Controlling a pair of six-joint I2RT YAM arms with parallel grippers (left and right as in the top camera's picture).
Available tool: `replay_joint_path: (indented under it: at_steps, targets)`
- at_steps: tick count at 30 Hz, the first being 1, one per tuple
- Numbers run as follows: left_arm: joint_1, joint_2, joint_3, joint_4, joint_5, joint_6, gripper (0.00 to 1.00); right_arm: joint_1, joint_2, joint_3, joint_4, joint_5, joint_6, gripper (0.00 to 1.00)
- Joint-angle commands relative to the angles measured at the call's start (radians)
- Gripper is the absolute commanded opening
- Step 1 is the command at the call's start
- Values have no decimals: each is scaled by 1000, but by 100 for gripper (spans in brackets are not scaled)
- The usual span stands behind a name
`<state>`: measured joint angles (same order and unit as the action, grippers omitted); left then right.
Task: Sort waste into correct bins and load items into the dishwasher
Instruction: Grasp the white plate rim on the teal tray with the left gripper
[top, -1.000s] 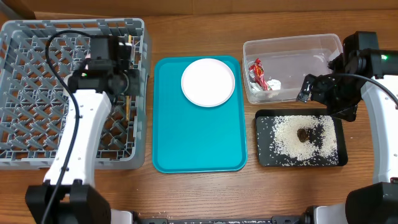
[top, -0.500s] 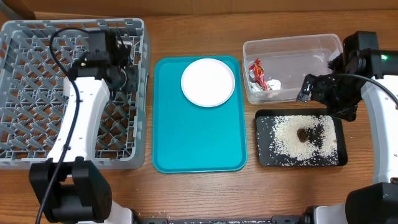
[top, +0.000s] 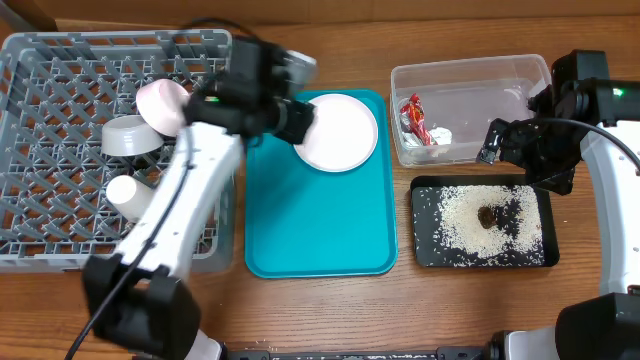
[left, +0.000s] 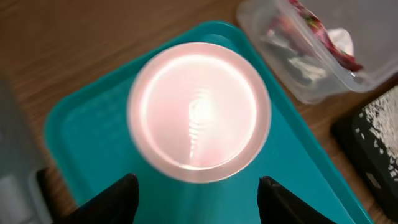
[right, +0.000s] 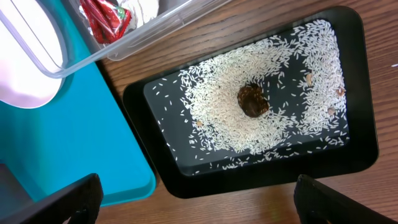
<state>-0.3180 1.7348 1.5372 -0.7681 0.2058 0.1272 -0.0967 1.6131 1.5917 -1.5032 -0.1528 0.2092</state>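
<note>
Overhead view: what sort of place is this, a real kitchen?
Probably a staged dish-clearing workbench, not a kitchen: a wooden table with a grey dish rack, a teal serving tray and two robot arms.

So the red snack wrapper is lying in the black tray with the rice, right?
Not quite. The red snack wrapper lies in the clear tub; only the rice and a brown lump are in the black tray. The overhead view shows it.

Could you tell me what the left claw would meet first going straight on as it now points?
Probably the large round white plate on the teal plastic tray, dead ahead of the left claw; depth is unclear.
</note>
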Motion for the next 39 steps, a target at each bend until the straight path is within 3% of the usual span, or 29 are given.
replay_joint_path:
  at_steps: [1,11,17,19,23,26,33,39]
  targets:
    - [-80,98,3,27,-14,68,63,2,-19,26,5,3,0,100]
    - [-209,349,3,75,-58,79,64,2,-19,26,1,3,0,100]
    - [-219,407,3,27,-61,79,57,2,-19,26,2,3,0,100]
    - [-219,407,3,11,-61,79,50,2,-19,26,2,3,0,100]
    - [-219,407,4,-33,-61,78,15,2,-19,26,1,2,0,100]
    - [-219,401,10,-52,-60,74,4,2,-19,26,1,2,0,100]
    - [-212,343,140,-132,-60,-9,4,2,-19,26,-7,3,0,100]
    - [-136,195,295,-225,-60,-80,4,2,-19,26,-14,3,0,100]
